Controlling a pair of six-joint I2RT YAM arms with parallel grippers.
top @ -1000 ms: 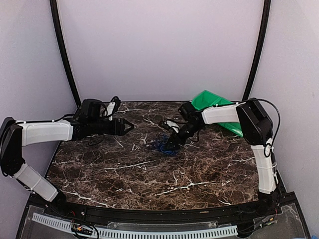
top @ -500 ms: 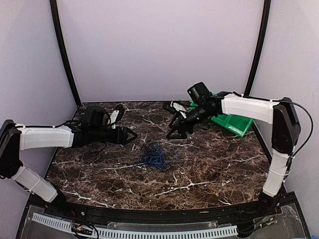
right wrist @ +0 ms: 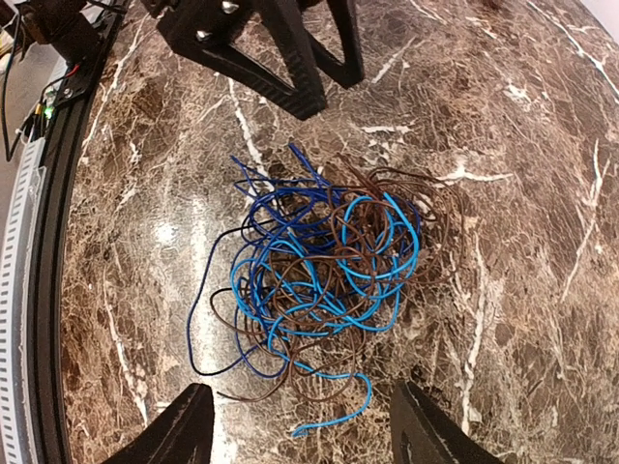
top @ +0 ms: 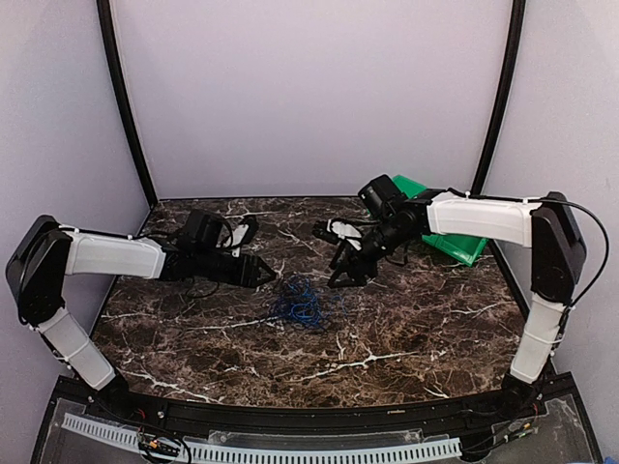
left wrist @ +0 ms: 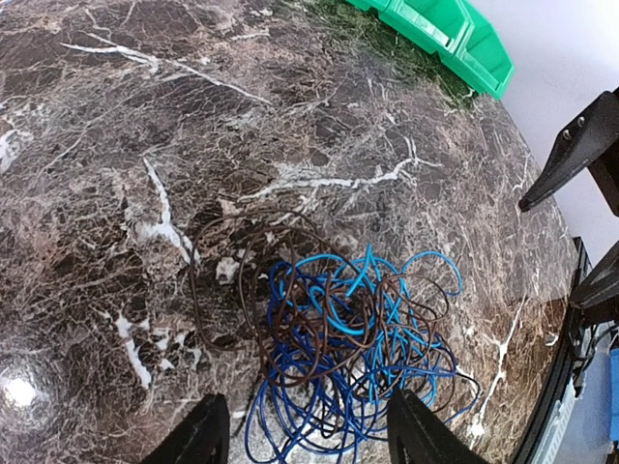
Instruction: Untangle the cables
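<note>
We see our left hand (top: pixel 263 275) and right hand (top: pixel 341 276) both spread open, gripping nothing, flanking the tangled clump of thin blue and dark brown cables (top: pixel 298 303) lying loose on the brown marbled bench (top: pixel 387 338).

A robotics lab test cell, not a lived-in room. Two white-and-black robot arms, left (top: pixel 106 256) and right (top: pixel 479 217), are bolted at the bottom edge of the frame to a dark marble-patterned table (top: pixel 387 333). Plain pale walls (top: pixel 309 97) close it in on three sides. Curved black poles (top: pixel 121 97) rise at the upper left and upper right. A slotted white cable duct (top: pixel 290 451) runs along the bottom, and a green plastic parts bin (top: pixel 462 246) sits right of centre.
</note>
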